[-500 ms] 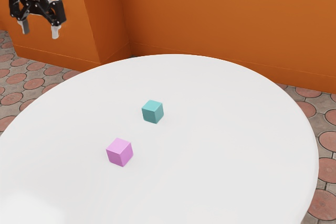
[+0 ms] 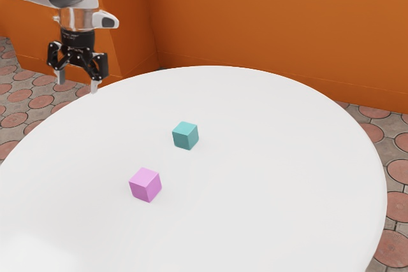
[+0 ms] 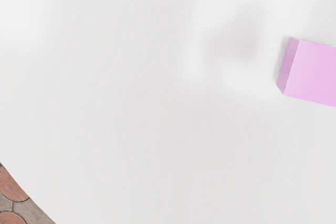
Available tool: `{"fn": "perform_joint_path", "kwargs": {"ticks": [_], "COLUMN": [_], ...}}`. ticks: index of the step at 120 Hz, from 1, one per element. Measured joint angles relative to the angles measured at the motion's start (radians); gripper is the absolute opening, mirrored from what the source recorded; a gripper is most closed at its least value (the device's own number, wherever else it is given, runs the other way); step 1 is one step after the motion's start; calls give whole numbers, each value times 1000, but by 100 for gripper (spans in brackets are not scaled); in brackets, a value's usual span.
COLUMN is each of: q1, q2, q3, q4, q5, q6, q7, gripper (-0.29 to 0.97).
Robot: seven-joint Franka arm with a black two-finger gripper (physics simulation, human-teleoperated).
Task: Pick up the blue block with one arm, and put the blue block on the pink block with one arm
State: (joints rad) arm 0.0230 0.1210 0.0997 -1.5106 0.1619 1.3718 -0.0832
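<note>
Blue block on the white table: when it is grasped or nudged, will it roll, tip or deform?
The blue block looks like a solid cube with flat faces, so it would probably stay stiff between the fingers of the open claw. It rests flat on the table, so a push would likely slide it rather than roll it. Its smooth-looking sides may be somewhat slippery.

White counter (image 3: 131, 103), plain and matte. Pink block (image 3: 311, 73) rested on it, partly cut off by the frame edge. Two faces were visible: a broad, paler one and a narrow, slightly darker one. A soft grey shadow (image 3: 236, 40) lay on the counter near the narrow face. The counter's curved rim crossed the corner well apart from the block. Beyond the rim was floor (image 3: 13, 203) of reddish-brown pavers with grey joints.
</note>
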Motion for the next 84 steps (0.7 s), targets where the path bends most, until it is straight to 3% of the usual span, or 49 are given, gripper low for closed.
{"fn": "perform_joint_path", "kwargs": {"ticks": [43,84], "q1": [-11,-14], "q2": [216,375], "q3": [-3,-42], "q4": [-6,97], "q5": [28,22], "q6": [262,374], "q7": [-26,-36], "gripper": [68,68]}}
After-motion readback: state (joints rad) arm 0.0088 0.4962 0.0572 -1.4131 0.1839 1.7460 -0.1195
